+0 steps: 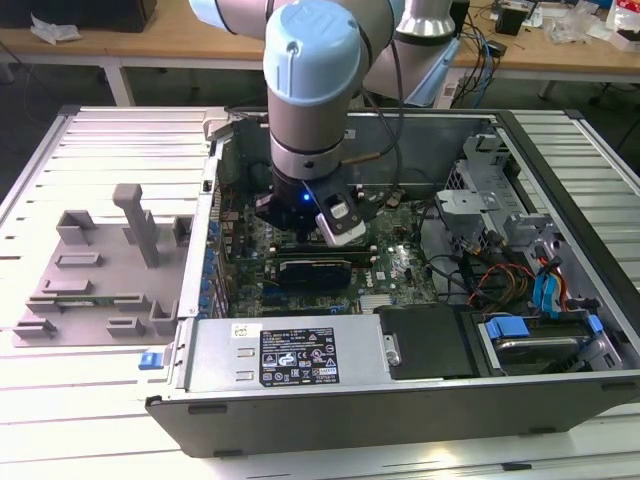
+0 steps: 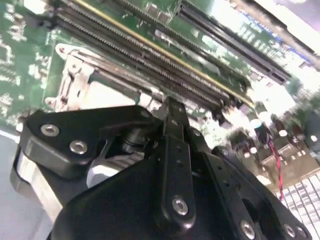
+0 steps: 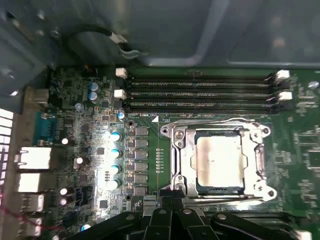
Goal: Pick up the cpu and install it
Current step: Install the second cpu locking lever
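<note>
Silver cpu [image 3: 220, 165] sits in the motherboard's socket frame [image 3: 218, 131], bracket closed. Gripper [image 2: 169, 107] hovers just beside it, fingers pressed together, holding nothing. Install step looks near done; seating needs checking.

You are looking at an open computer case [image 1: 560, 190] lying on a slatted metal table [image 1: 110, 125]. A green motherboard [image 3: 75, 115] is sitting inside it, memory slots [image 3: 200, 92] running beside the socket frame [image 3: 175, 150]. A grey fixture block [image 1: 95, 270] is resting near the table's edge, at the exterior view's left. Blue-tabbed drive bays [image 1: 545, 335] are occupying the case's corner.
</note>
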Tool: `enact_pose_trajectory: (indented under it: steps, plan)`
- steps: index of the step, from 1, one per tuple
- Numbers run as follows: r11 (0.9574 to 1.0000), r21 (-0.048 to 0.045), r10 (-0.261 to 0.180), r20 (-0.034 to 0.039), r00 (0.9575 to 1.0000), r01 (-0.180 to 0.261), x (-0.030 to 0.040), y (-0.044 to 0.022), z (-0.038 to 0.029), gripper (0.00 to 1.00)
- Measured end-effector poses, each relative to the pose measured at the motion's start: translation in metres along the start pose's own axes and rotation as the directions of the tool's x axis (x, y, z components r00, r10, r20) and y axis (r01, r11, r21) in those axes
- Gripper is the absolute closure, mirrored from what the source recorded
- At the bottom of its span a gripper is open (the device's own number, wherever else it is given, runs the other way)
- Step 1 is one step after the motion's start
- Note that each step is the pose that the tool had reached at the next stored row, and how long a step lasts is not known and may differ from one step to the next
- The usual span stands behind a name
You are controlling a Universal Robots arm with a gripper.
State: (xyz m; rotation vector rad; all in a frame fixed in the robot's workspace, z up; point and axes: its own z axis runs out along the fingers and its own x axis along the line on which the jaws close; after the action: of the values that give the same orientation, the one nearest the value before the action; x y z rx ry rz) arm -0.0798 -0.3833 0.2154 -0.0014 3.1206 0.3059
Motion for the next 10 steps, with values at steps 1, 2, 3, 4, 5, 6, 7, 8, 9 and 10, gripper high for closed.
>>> enact_pose_trajectory:
  steps: [1, 2, 3, 4, 5, 6, 7, 8, 9, 10]
  plan:
    - [1.0000, 0.0006, 0.000, -0.0002, 1.0000, 0.000, -0.0001, 0.0021, -0.0099, 0.89]
    - [1.0000, 0.0019, 0.000, -0.0001, 1.0000, 0.000, -0.0003, 0.0046, -0.0198, 0.89]
    - [1.0000, 0.0030, 0.000, -0.0001, 1.0000, 0.000, -0.0003, 0.0061, -0.0242, 0.89]
    - [1.0000, 0.0043, 0.000, -0.0001, 1.0000, 0.000, -0.0003, 0.0073, -0.0262, 0.89]
    - [1.0000, 0.0067, 0.000, -0.0001, 1.0000, 0.000, -0.0004, 0.0108, -0.0264, 0.89]
    - [0.9999, 0.0110, 0.001, 0.0002, 1.0000, -0.001, -0.0008, 0.0179, -0.0249, 0.89]
    - [0.9998, 0.0192, 0.003, 0.0005, 1.0000, -0.003, -0.0057, 0.0201, -0.0245, 0.89]
    - [0.9995, 0.0310, 0.006, 0.0010, 1.0000, -0.006, -0.0128, 0.0204, -0.0243, 0.89]
    - [0.9992, 0.0399, 0.008, 0.0013, 1.0000, -0.008, -0.0182, 0.0205, -0.0243, 0.89]
    - [0.9988, 0.0476, 0.010, 0.0016, 0.9999, -0.010, -0.0238, 0.0207, -0.0242, 0.89]
